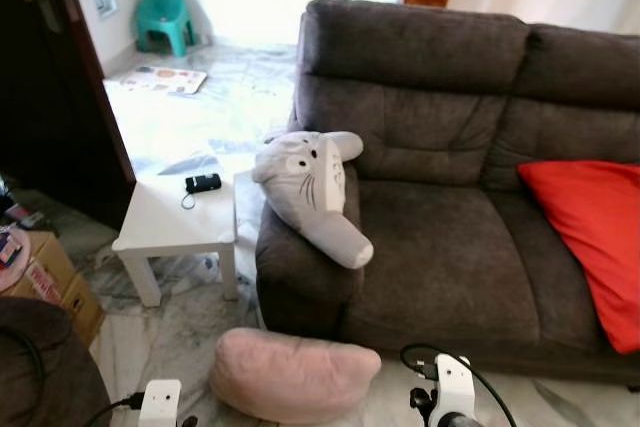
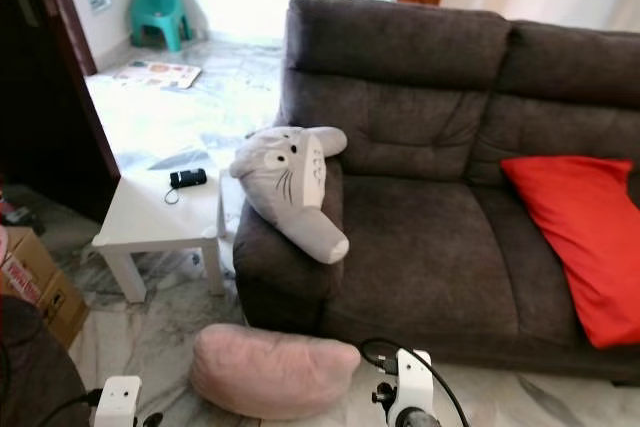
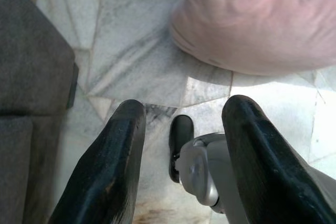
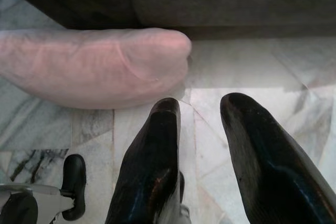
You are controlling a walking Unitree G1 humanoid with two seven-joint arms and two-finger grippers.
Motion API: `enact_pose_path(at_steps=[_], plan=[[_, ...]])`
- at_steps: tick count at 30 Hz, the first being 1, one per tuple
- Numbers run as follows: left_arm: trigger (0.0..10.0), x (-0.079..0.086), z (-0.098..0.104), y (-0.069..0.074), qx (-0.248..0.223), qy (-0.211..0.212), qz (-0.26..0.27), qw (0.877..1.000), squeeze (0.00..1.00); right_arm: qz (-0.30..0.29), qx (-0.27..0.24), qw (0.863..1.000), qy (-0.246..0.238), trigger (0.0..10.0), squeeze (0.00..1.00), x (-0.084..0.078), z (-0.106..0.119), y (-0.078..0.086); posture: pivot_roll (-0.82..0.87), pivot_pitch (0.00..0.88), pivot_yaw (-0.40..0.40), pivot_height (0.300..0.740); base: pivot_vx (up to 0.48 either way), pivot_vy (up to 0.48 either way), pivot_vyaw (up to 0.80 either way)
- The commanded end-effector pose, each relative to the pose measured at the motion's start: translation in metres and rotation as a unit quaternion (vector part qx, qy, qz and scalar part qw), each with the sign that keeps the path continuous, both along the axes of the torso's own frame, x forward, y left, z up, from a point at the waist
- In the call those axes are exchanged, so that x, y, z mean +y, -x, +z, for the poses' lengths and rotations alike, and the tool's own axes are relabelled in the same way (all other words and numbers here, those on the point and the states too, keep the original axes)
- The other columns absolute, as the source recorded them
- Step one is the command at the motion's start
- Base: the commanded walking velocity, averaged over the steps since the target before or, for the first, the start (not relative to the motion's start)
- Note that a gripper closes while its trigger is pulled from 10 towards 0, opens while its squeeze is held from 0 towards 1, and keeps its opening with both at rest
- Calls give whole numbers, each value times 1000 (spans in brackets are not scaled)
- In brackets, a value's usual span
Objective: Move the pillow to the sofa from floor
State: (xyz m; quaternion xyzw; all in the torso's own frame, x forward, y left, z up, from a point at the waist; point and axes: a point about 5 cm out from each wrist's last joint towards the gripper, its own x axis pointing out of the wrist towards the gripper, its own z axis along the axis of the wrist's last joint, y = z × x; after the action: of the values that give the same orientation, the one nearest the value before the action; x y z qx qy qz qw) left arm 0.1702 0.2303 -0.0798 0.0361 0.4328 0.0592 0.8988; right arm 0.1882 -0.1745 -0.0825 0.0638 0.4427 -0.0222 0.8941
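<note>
You have the pink pillow (image 1: 292, 375) lying flat on the marble floor (image 1: 180, 332), right at the foot of the grey sofa (image 1: 450, 247), just below the arm where the grey plush toy (image 1: 312, 192) is draped. Its long axis runs side to side across your view, roughly along the sofa's front edge, and it sits between your two arms, a little towards the left one. In the left wrist view the left gripper (image 3: 181, 129) hangs with its two black fingers spread apart and nothing between them; the pillow's rounded end lies ahead of the fingertips and off to one side, near but not touching. In the right wrist view the right gripper (image 4: 202, 124) is likewise spread and empty, and the pillow's other end sits just beyond its nearer fingertip, close, though whether it touches I cannot tell. Judged from this, each gripper faces one end of the pillow, so neither arm is clearly the better placed; the right fingertip looks the closer of the two. Because the pillow is wide and soft, you would likely do best to bring both grippers inward against its ends, or pinch a fold of fabric, before lifting. The seat cushions above are free on the near side, with a red cushion (image 1: 590, 237) leaning at the far right. A white side table (image 1: 175, 217) stands to the left, well clear of the lift.
</note>
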Motion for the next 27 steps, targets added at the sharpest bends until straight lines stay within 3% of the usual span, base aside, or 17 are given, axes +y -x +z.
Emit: enact_pose_path(at_steps=[1, 11, 27], plan=[[10000, -1, 0, -1, -2, -1, 5, 1000, 0, 0, -1, 1000, 3, 10000, 0, -3, 1, -2, 185, 1, -120, 740, 307, 0, 0], [10000, -1, 0, -1, -2, -1, 4, 1000, 0, 2, 2, 1000, 3, 10000, 0, -3, 0, -1, 184, 6, -122, 740, 292, 0, 0], [10000, -2, 0, -1, -2, 5, -6, 1000, 0, 4, 5, 1000, 3, 10000, 0, -2, -1, 1, 184, 10, -124, 740, 0, 0, 0]])
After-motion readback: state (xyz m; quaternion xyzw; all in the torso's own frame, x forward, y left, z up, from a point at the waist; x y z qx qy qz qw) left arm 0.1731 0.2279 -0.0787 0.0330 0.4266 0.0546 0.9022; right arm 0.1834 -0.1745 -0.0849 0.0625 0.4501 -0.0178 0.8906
